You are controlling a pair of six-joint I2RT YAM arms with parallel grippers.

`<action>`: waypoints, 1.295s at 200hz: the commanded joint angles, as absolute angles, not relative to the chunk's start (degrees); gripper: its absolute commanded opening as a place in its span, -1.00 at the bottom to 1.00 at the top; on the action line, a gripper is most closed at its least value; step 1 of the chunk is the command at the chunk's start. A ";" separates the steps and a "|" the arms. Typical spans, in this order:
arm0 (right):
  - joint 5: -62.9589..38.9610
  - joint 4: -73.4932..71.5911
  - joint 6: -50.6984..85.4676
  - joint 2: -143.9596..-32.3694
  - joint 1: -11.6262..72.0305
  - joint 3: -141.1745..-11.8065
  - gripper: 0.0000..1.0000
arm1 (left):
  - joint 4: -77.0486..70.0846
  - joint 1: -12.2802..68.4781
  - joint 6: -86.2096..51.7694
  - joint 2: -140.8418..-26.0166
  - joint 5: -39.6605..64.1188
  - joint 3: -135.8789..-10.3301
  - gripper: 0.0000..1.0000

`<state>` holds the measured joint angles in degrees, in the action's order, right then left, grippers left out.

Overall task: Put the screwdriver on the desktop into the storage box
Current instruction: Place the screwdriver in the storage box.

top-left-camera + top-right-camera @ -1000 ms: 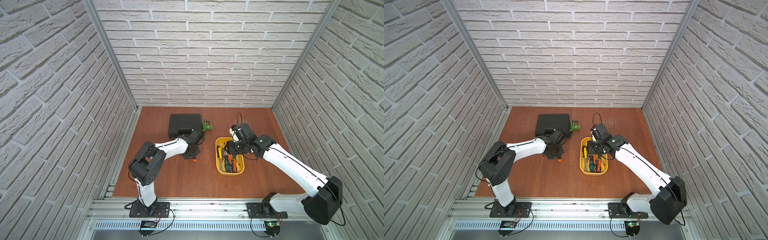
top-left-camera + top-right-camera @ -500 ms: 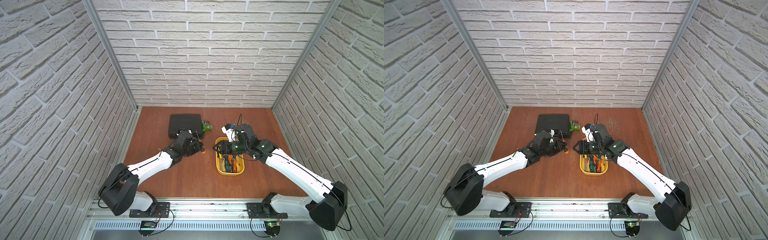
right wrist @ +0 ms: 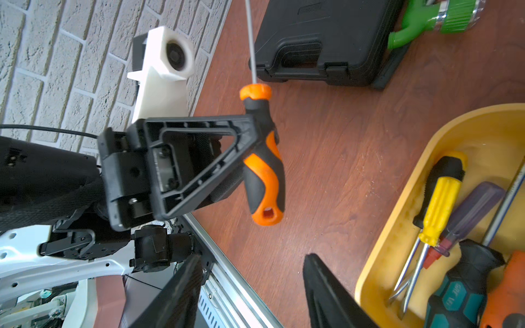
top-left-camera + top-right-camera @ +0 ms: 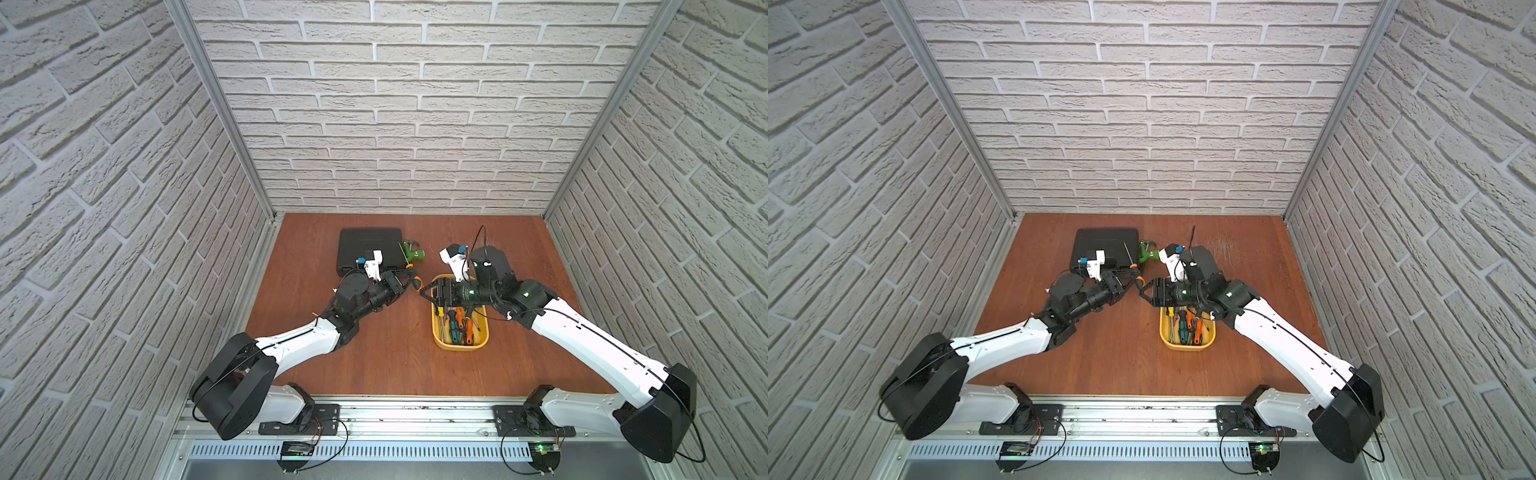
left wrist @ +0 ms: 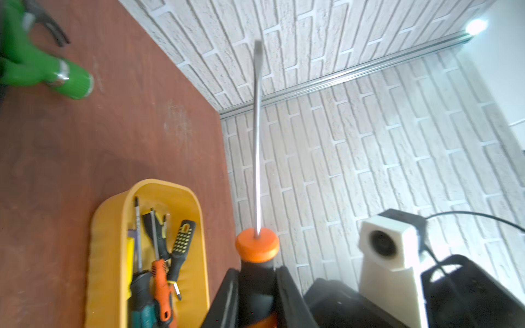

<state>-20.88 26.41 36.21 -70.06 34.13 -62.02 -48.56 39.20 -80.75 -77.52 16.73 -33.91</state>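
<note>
Left pincer (image 3: pixel 257 133) clamps the screwdriver (image 3: pixel 265 181) by its handle; right pincer (image 3: pixel 250 286), jaws parted, should seemingly seize the free butt before any release.

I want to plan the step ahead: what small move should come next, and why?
Probably ease the open right gripper forward around the screwdriver's free handle end: the left gripper grips it near the collar, and that end hangs just ahead of those jaws.

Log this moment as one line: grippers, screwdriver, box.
left gripper: shut on screwdriver, held above desktop | right gripper: open, empty, facing it | yellow box: holds other screwdrivers
</note>
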 commanded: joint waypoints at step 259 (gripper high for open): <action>-9.63 33.56 33.12 -65.70 35.24 -64.92 -0.95 | -30.34 42.25 -62.32 -69.55 20.93 -41.22 0.97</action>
<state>-13.50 31.77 35.09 -67.26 34.63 -62.70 -40.42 41.93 -71.07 -74.22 23.42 -38.11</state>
